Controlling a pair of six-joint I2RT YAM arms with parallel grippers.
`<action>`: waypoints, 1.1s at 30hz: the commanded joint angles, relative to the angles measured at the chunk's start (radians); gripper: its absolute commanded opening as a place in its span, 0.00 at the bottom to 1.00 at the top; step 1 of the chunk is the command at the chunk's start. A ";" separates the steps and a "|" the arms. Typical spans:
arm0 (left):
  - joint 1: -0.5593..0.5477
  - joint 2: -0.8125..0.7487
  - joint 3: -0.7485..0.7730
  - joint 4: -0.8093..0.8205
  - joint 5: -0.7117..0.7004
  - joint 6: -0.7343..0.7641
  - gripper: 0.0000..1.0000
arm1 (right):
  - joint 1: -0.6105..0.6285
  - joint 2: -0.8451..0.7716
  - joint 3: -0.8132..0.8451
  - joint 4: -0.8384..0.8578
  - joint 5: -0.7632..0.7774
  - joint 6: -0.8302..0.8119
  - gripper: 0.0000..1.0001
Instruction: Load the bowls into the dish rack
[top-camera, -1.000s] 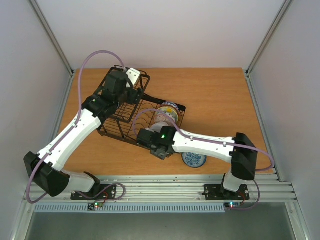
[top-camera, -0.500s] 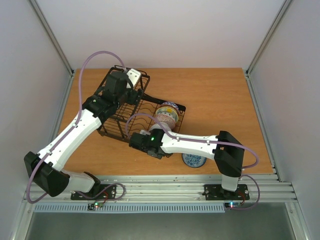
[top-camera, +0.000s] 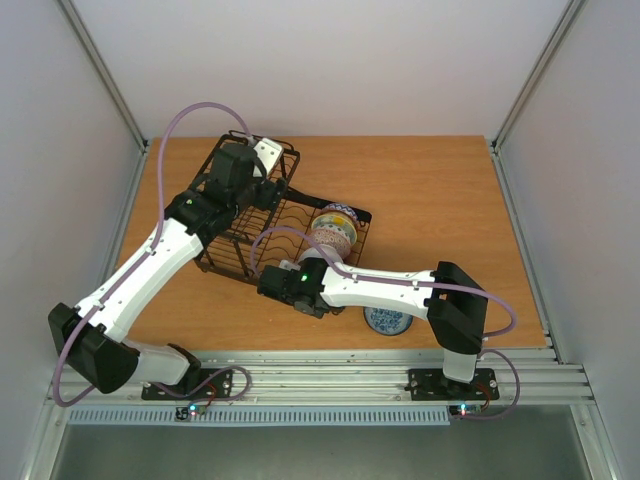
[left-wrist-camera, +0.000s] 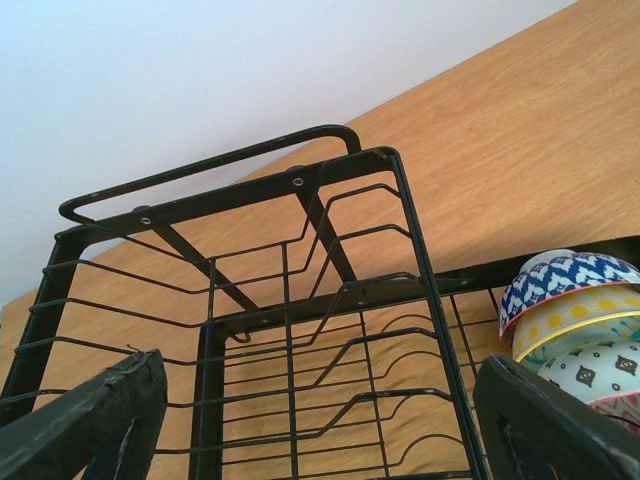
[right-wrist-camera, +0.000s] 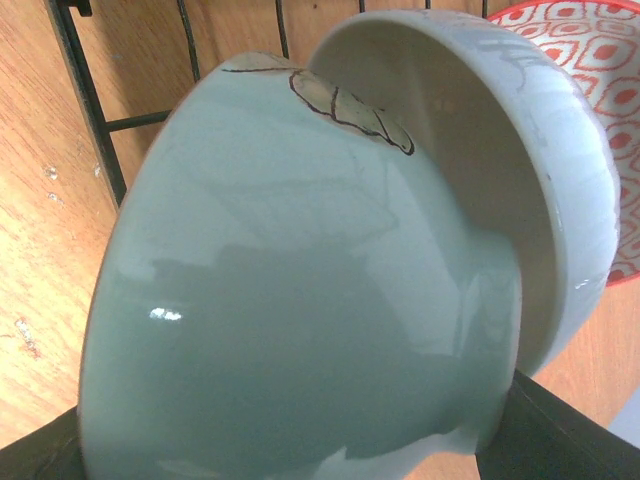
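The black wire dish rack (top-camera: 250, 215) (left-wrist-camera: 300, 180) stands left of the table's middle. At its right end several patterned bowls (top-camera: 335, 228) (left-wrist-camera: 572, 318) are stacked. A blue patterned bowl (top-camera: 388, 320) lies on the table near the front edge. My right gripper (top-camera: 278, 285) (right-wrist-camera: 300, 450) is at the rack's near side, shut on a pale green bowl (right-wrist-camera: 300, 300) that fills its view. Against that bowl rest a white bowl (right-wrist-camera: 520, 170) and, behind it, a red-and-white bowl (right-wrist-camera: 590, 90). My left gripper (top-camera: 272, 188) (left-wrist-camera: 320, 430) hangs open over the rack's raised basket end, with nothing between its fingers.
The right forearm (top-camera: 390, 290) stretches low across the table in front of the rack, just behind the blue bowl. Grey walls (top-camera: 590, 150) enclose the table on three sides. Bare wood (top-camera: 440, 190) lies right of and behind the rack.
My right arm has swung left along the rack's near side with the pale green bowl, then stopped. The left arm has stayed in place.
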 joint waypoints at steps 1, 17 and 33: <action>0.002 -0.007 -0.006 0.051 0.012 -0.012 0.85 | 0.014 -0.005 0.008 0.030 0.000 0.037 0.54; 0.002 -0.006 -0.005 0.050 0.019 -0.010 0.85 | 0.014 -0.044 -0.029 0.013 -0.007 0.075 0.72; 0.002 -0.008 -0.003 0.047 0.019 -0.010 0.85 | 0.019 -0.073 -0.034 0.026 -0.032 0.065 0.96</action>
